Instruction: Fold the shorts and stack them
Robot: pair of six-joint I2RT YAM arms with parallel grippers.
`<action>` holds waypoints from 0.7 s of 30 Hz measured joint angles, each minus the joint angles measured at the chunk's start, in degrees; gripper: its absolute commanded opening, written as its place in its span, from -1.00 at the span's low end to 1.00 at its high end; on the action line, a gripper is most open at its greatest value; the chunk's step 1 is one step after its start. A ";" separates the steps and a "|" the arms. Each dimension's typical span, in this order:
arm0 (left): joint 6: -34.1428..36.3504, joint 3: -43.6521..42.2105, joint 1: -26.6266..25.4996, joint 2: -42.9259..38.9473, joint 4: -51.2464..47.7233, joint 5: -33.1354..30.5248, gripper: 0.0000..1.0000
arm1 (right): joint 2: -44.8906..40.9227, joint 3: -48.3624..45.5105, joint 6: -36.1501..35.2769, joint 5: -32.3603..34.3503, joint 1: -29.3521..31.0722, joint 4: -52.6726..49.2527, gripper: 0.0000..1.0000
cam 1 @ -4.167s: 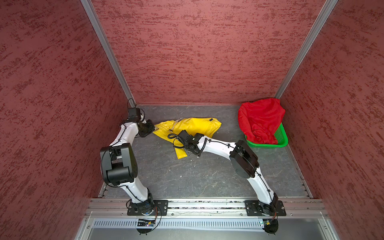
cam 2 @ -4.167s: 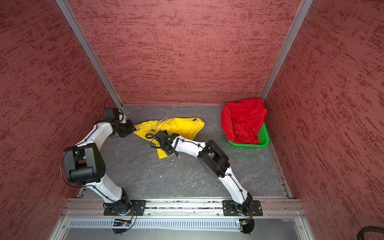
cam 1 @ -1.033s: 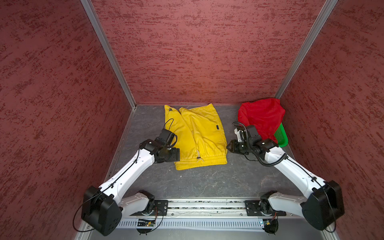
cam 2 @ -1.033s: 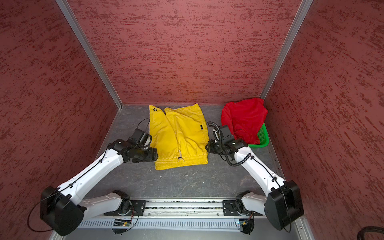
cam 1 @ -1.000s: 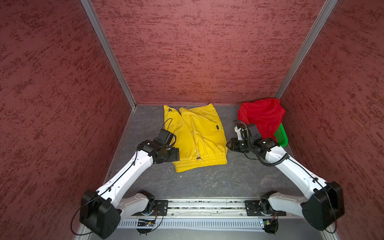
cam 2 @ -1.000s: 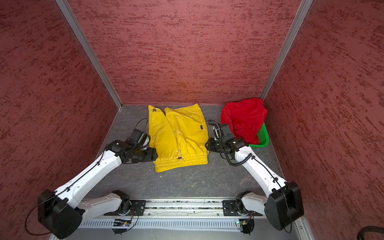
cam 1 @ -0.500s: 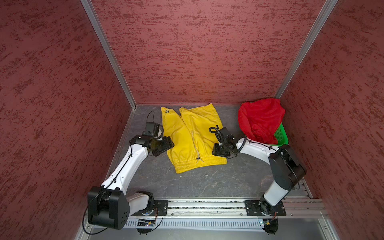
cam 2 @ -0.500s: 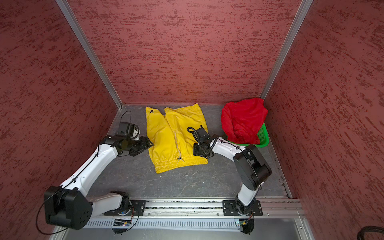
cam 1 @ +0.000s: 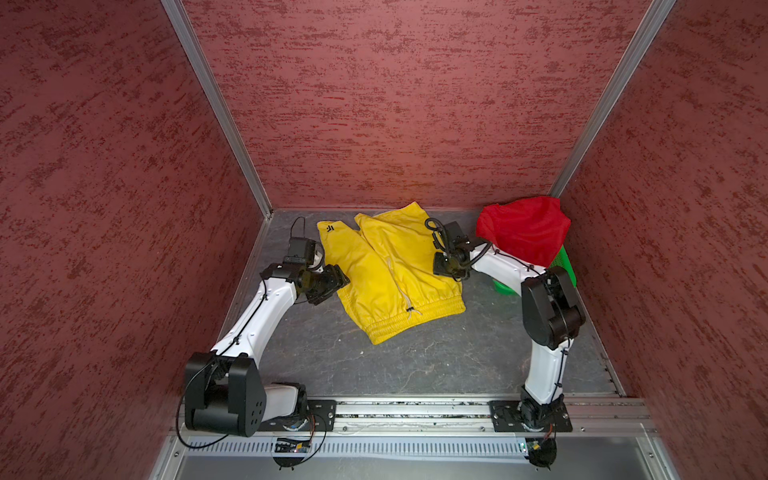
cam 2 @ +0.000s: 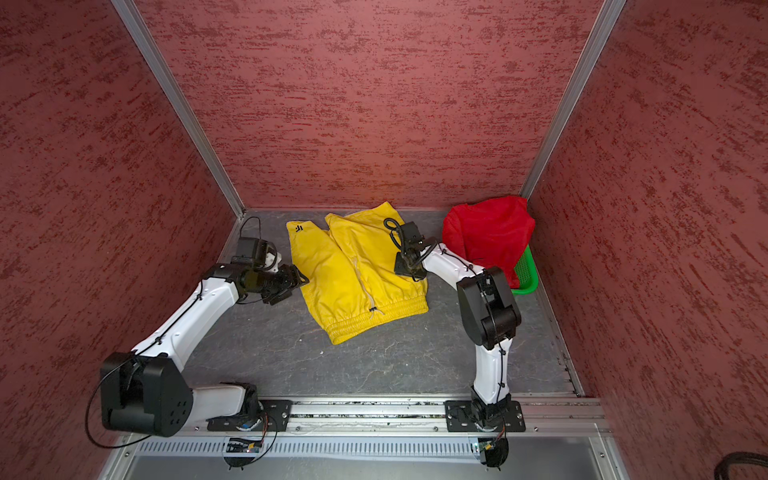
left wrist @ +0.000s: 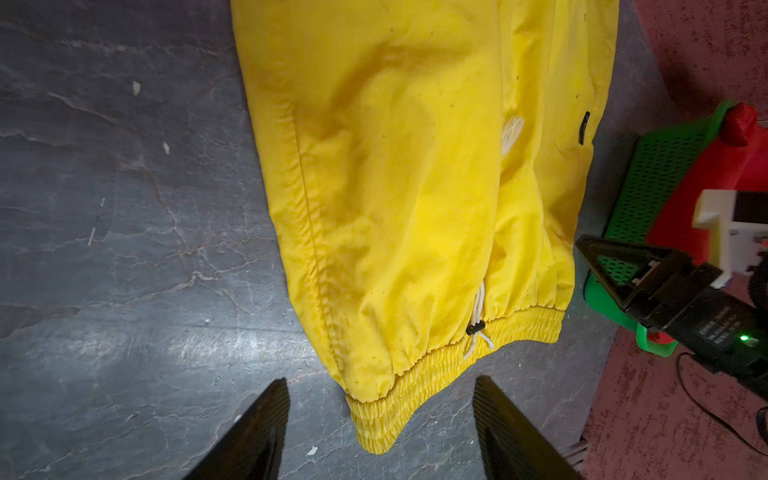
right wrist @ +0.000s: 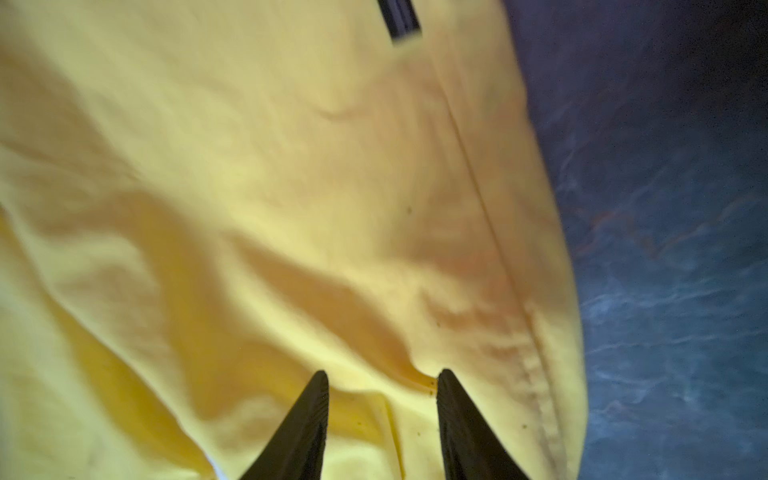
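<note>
Left gripper [left wrist: 380, 388], jaws spread, empty; right gripper [right wrist: 382, 376], jaws parted, tips above yellow shorts [cam 1: 386, 274].
Shorts flat, frame centre, gripper each side, likely for folding.

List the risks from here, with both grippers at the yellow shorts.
1. The right gripper is moving, part open, above the yellow shorts inboard of the side seam, not at an edge; closing may pinch only the top layer.
2. The left gripper is open at the opposite side edge; uneven grasps could twist the fold.
3. The right arm runs close by the red shorts draped over the green basket; a swing might drag them off.
</note>
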 measured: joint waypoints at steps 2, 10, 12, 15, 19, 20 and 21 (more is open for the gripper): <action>0.11 0.87 0.00 1.75 1.36 0.83 0.37 | -4.02 -1.64 1.29 -0.48 0.61 0.92 -0.10; 0.94 5.11 -0.87 15.85 7.65 3.93 0.25 | -15.93 -20.39 10.12 -6.19 6.71 7.61 -0.10; 1.27 7.19 -1.44 20.15 8.79 4.42 0.24 | -13.90 -22.73 11.21 -6.93 6.88 8.17 -0.10; 1.60 9.57 -2.03 25.66 10.64 5.42 0.21 | -9.44 -23.19 11.63 -6.99 6.82 8.59 -0.10; 1.90 9.90 -2.34 30.69 11.47 5.49 0.19 | -6.03 -20.31 10.95 -6.56 6.69 8.46 -0.10; 2.08 9.75 -2.34 31.45 11.41 5.33 0.19 | -5.11 -19.37 10.64 -6.40 6.62 8.44 -0.09; 2.25 9.40 -2.34 32.17 11.34 5.18 0.18 | -4.04 -18.29 10.14 -6.34 6.43 8.39 -0.09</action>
